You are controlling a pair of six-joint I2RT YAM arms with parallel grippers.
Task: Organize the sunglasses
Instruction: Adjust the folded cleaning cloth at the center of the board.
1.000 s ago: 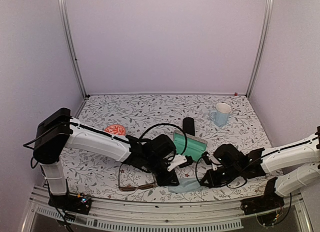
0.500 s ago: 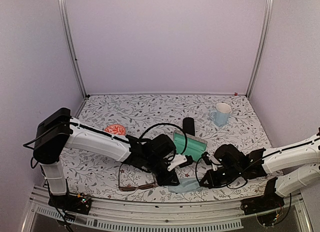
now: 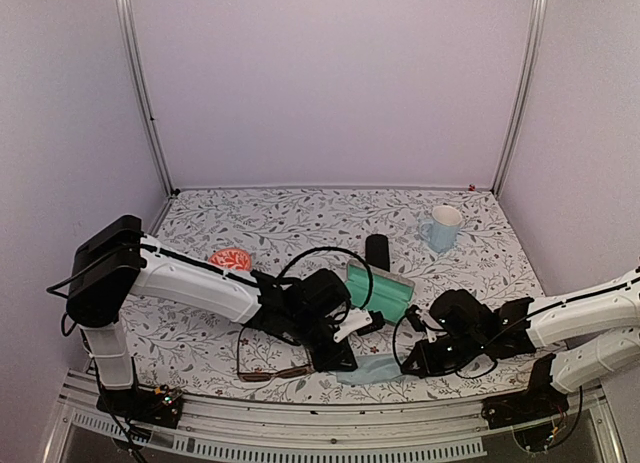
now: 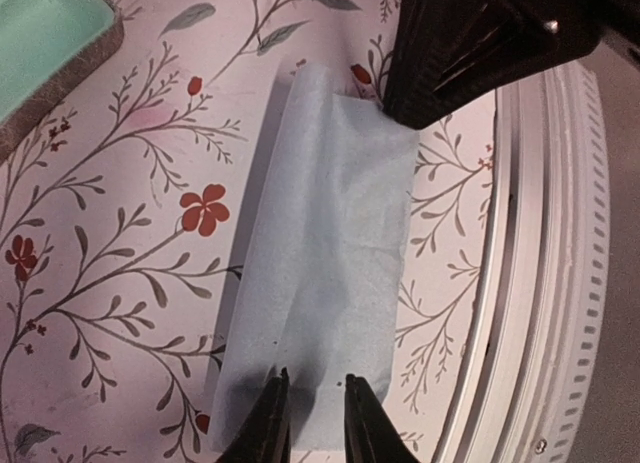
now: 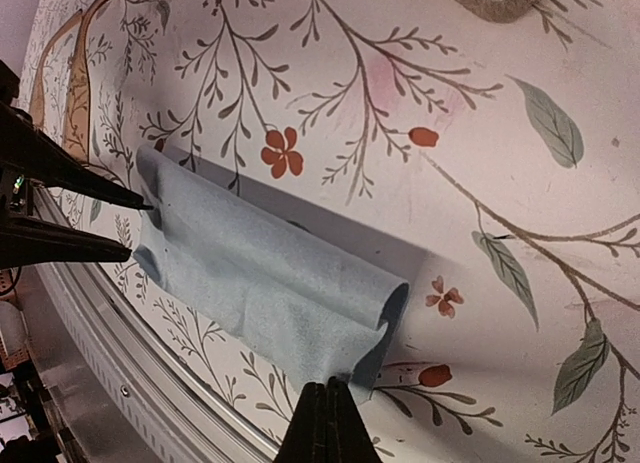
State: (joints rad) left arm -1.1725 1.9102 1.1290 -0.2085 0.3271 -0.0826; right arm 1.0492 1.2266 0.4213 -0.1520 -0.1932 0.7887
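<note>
Floral tabletop (image 3: 200, 333): brown sunglasses (image 3: 268, 365) open, long axis left-right.

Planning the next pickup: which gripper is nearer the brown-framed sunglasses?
Left. The left gripper sits just right of the brown-framed sunglasses, at the blue cloth; the right gripper is at the cloth's far end.

Both end effectors (image 4: 310, 423) (image 5: 327, 423) low, only the right pinched.
</note>
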